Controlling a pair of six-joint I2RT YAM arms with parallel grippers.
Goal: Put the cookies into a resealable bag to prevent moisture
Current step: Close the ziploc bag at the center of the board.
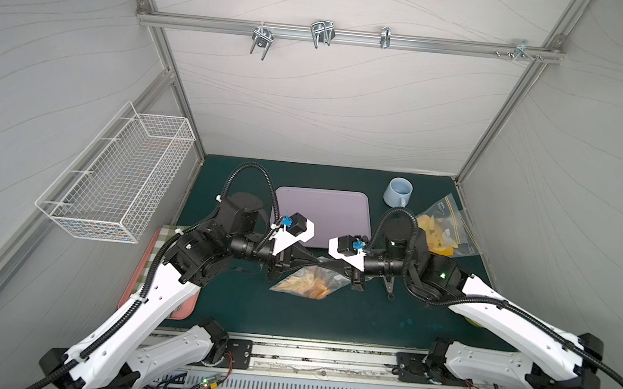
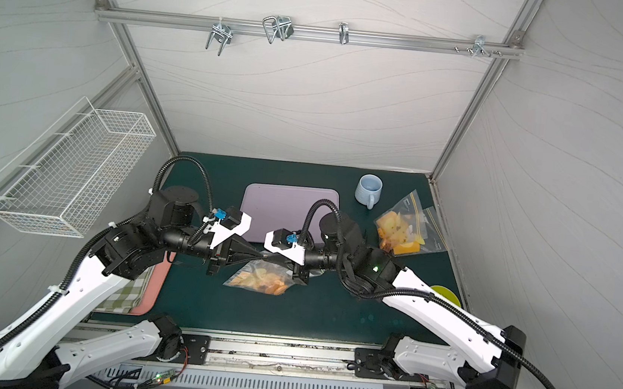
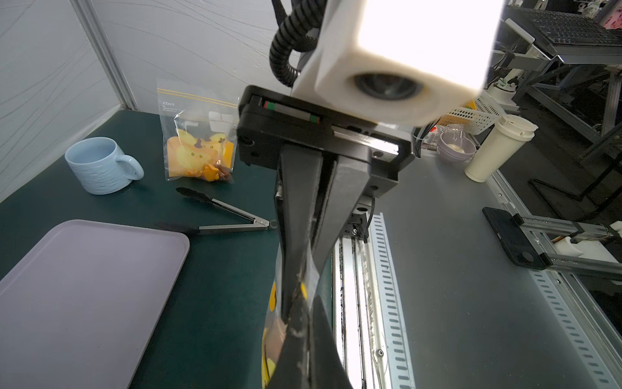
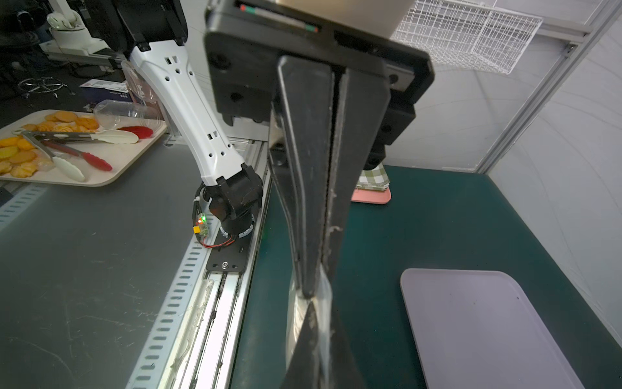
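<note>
Twin arms (image 1: 516, 316): white shells (image 1: 160, 290) over black joints (image 1: 198, 258), ribbed black hoses (image 1: 250, 168), blue connectors (image 1: 286, 222), white camera mounts (image 1: 300, 235), tapered black end effector fingers (image 3: 299, 202), green light (image 1: 443, 274).

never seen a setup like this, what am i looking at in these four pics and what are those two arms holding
These are two robot arms on one bench, each ending in a two-finger gripper. Two pictures look down from overhead; the other two come from small cameras on the arms' wrists. The left gripper and right gripper, tips meeting, are both shut on one edge of a resealable bag with the cookies inside. On the green mat lie a purple tray, a pale blue mug, black tongs and a second bag with yellow contents. A wire basket hangs on the side wall.
</note>
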